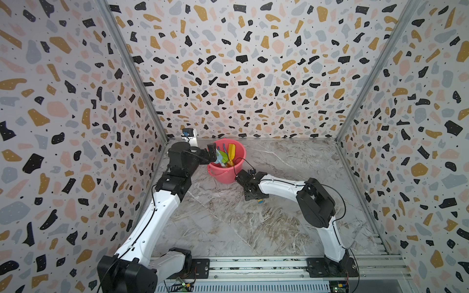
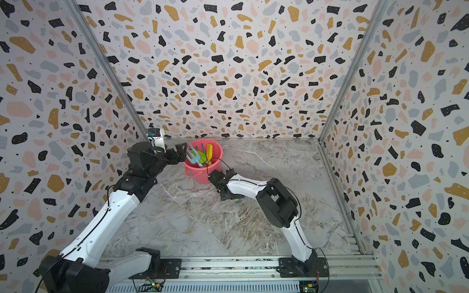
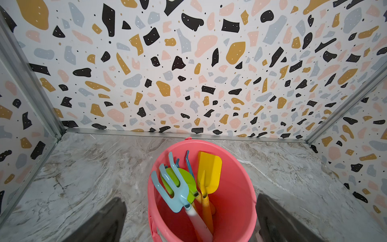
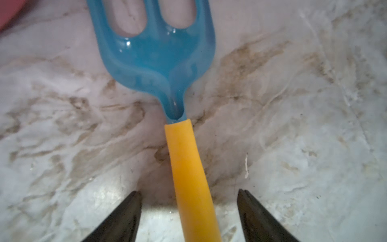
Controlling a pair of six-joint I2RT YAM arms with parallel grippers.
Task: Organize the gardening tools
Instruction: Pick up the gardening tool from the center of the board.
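1. We find the right gripper (image 4: 188, 191) released: its jaws straddle the yellow handle of a blue rake (image 4: 159, 54), with a gap on each side.
2. This rake lies flat on the marble table (image 1: 228, 228), near the pink bucket (image 3: 234, 199).
3. The left gripper (image 3: 190, 206) is spread wide at the bucket's rim and holds nothing.
4. The light-blue rake (image 3: 173, 188), green spade (image 3: 184, 178) and yellow shovel (image 3: 209, 171) stand in the bucket.

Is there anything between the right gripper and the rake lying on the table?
Nothing visible. The handle of the rake lies between the open jaws of the right gripper, bare table on both sides.
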